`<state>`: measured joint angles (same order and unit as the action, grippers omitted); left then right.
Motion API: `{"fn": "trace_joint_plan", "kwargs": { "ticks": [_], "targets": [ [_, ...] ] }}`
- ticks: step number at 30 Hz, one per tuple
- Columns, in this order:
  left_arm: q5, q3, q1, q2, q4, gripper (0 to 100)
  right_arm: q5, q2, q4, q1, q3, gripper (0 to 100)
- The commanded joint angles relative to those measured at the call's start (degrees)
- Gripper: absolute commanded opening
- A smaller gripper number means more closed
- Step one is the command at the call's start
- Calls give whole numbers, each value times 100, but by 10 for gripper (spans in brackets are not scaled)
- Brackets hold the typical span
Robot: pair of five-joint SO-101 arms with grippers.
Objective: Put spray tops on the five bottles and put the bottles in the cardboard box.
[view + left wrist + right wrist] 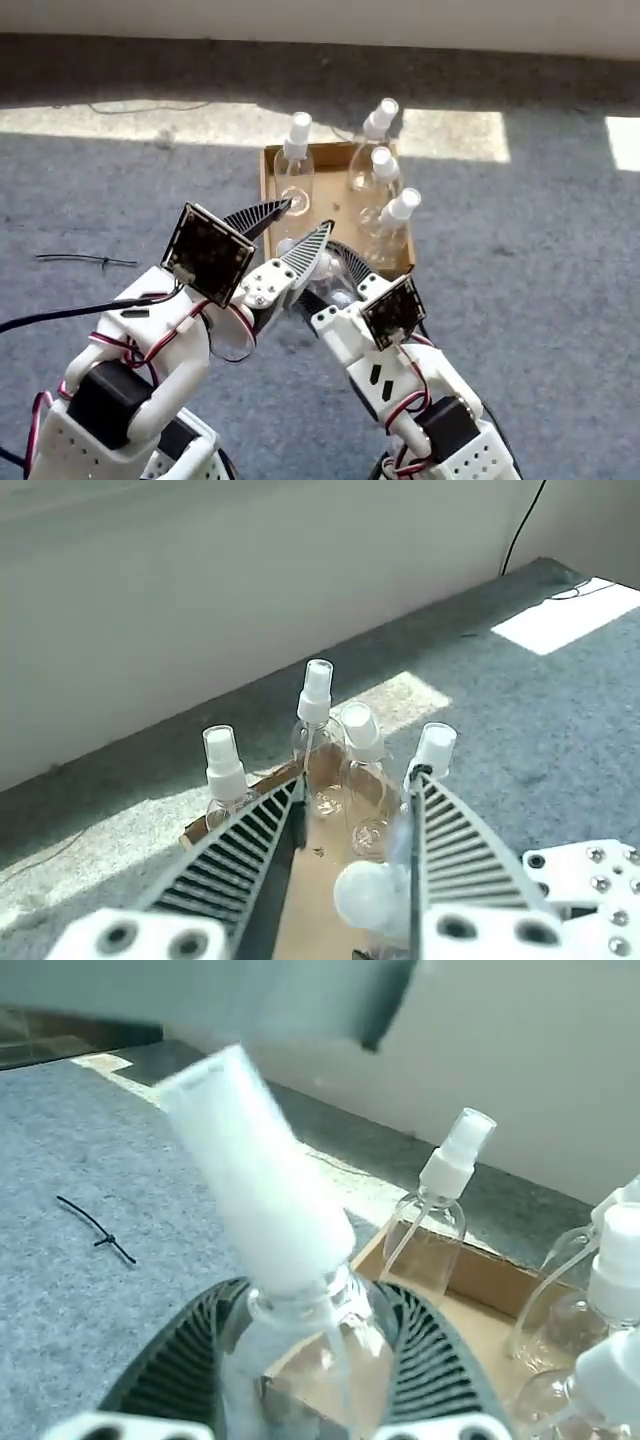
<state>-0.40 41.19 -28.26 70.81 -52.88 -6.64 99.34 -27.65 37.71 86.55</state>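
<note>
Right claw: clenched on fifth bottle, spray top on, at near edge of box.
Left claw: released, spread above box.
Other four bottles: capped, in box.
Next: we'd straighten it, lower into near gap, release low, avoid neighbours.

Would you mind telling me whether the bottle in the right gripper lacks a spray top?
No, the bottle held in the right gripper carries a white spray top on its neck.
</note>
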Motion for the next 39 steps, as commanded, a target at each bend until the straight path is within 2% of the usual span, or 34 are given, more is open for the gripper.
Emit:
{"fn": "trace_joint_plan", "kwargs": {
  "ticks": [1, 5, 11, 14, 18, 27, 36, 39],
  "targets": [
    [-35, -57, -66, 48, 18, 163, 79, 66, -31, -92, -101, 4],
    [-273, -154, 92, 57, 26, 161, 79, 66, -31, -92, -101, 4],
    [-334, -558, 1007, 101, -18, 161, 88, 66, -31, -92, -101, 4],
    [-352, -444, 1235, 66, -26, 161, 88, 66, -31, -92, -110, 4],
    [-360, 66, 1191, 48, 0, 161, 88, 66, -31, -84, -110, 4],
    [-369, 391, 224, 31, 18, 161, 70, 66, -31, -75, -101, 4],
    [-369, 338, 207, -840, 264, 161, 62, 66, -31, -75, -101, 4],
    [-369, -13, 207, -875, 325, 161, 62, 66, -31, -75, -92, 4]
  ]
}}
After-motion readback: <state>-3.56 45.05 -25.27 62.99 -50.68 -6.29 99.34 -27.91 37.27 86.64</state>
